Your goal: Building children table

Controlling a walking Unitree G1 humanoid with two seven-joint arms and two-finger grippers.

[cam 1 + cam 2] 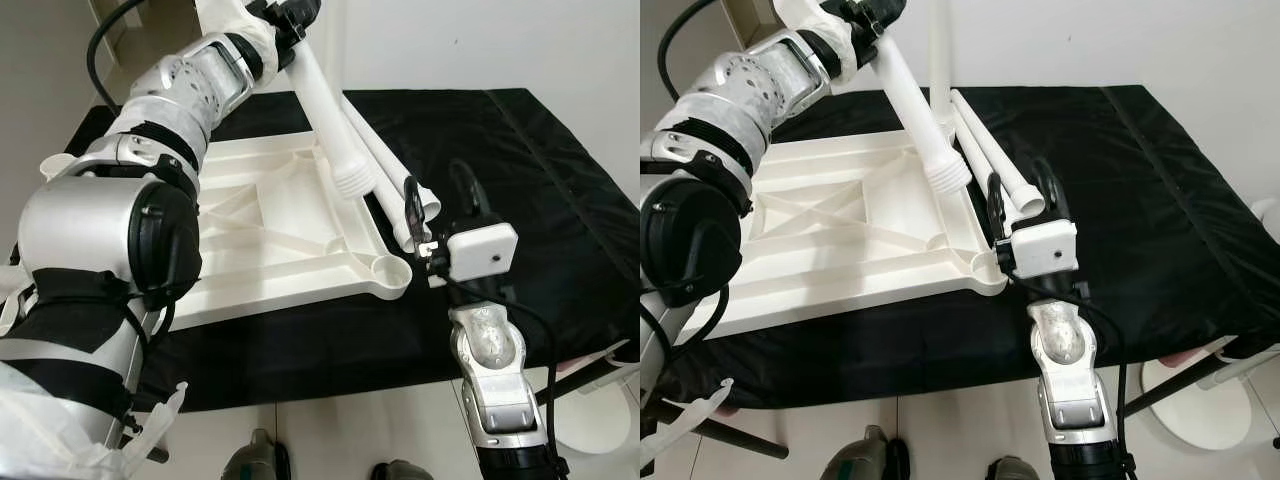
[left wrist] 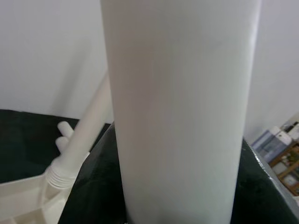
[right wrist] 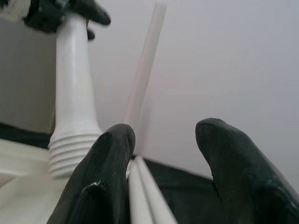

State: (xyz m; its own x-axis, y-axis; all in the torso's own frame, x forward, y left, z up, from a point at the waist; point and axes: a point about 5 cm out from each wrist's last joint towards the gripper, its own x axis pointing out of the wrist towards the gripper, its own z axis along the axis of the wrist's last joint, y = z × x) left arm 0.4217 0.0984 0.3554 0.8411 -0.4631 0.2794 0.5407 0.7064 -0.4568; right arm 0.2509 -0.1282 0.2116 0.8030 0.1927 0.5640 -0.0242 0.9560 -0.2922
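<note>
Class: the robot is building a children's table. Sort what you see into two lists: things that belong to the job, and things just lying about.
Belongs to the job:
- upturned white tabletop
- threaded leg held by left end effector
- upright leg
- two loose legs
- right end effector, open over them

Just lying about:
- black cloth
- white stool

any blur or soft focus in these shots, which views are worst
Left wrist view: the held table leg sits so near the lens it is a soft, featureless white. Right wrist view: the right gripper fingers and the upright leg behind are blurred. Both eye views are sharp and evenly lit.
</note>
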